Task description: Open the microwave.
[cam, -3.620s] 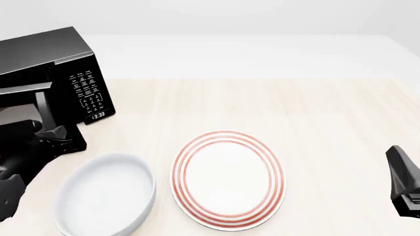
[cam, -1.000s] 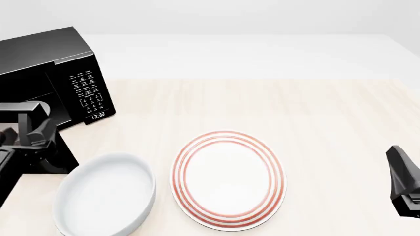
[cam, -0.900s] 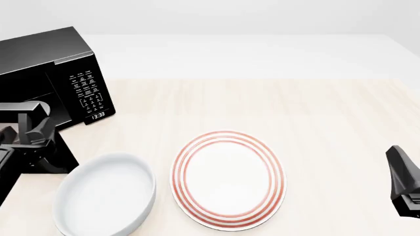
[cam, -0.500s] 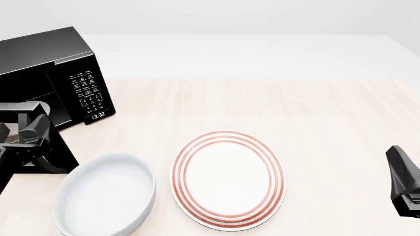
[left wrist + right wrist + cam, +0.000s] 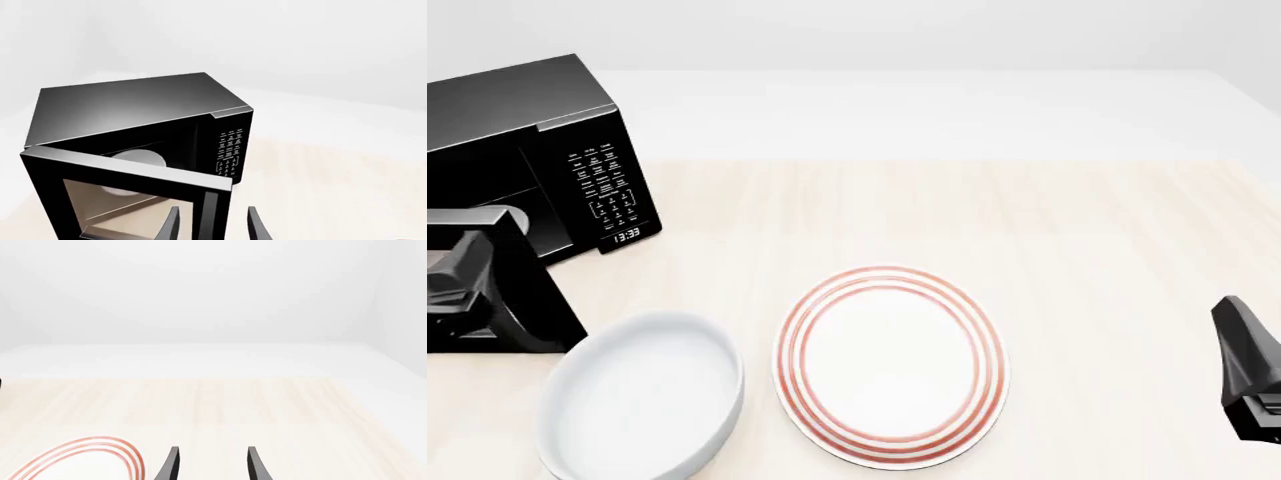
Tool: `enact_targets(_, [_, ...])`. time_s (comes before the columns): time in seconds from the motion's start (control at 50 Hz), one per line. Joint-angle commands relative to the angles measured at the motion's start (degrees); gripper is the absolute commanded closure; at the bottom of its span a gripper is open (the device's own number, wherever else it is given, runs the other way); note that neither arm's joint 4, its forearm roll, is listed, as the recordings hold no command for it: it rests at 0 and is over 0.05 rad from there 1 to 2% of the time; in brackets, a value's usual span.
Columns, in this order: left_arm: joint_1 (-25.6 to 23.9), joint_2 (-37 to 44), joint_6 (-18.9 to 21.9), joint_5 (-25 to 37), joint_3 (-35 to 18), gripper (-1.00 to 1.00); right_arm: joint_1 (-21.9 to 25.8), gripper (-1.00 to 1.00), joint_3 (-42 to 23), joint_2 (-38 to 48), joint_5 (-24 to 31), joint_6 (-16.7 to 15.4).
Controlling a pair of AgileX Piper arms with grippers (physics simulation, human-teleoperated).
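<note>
Gripper fingers of the left arm, the left gripper, stand spread apart on either side of the free edge of the microwave door in the left wrist view, gripping nothing that can be made out; the door hangs swung wide, its glass showing the tan tabletop in front of the cavity, and a white turntable sits inside beside the white-lettered keypad. Behind the black box a pale wood table runs back to a plain white wall with no other furnishing. From the front view, the microwave stands at the far left of the light, faintly grained tabletop, its clock display lit, its open door jutting toward the camera; the left gripper sits just beside that door edge, too dark against it to tell contact. A white bowl lies near the front, just beside a white plate with red rings, and the right gripper rests at the right edge, well apart from both. Beyond the wood, a white band of floor meets a white backdrop. In the right wrist view, the right gripper holds its two fingers parted over bare wood, empty, the plate's rim near one corner, white walls closing the scene.
</note>
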Motion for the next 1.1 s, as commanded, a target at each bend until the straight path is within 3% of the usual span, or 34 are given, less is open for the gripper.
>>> enact_targets(0.02, [0.08, -10.88, 1.86, 12.31, -2.5, -1.0, 0.0, -1.0, 0.0, 0.0, 0.0, 0.0])
enact_targets(0.38, [0.76, -23.43, 4.18, 30.33, -10.36, -1.0, 0.0, -1.0, 0.0, -0.01, 0.0, 0.0])
enact_targets(0.64, [-0.45, -21.42, 5.34, 33.14, -16.12, -1.0, 0.01, -1.0, 0.0, 0.0, 0.0, -0.01])
enact_targets(0.76, [-0.47, -21.71, 6.28, 37.61, -21.11, -1.0, 0.01, -1.0, 0.0, 0.0, 0.0, 0.0])
enact_targets(1.1, [-2.16, -13.72, 8.33, 36.37, -27.32, -1.0, 0.0, -1.0, 0.0, 0.0, 0.0, -0.01])
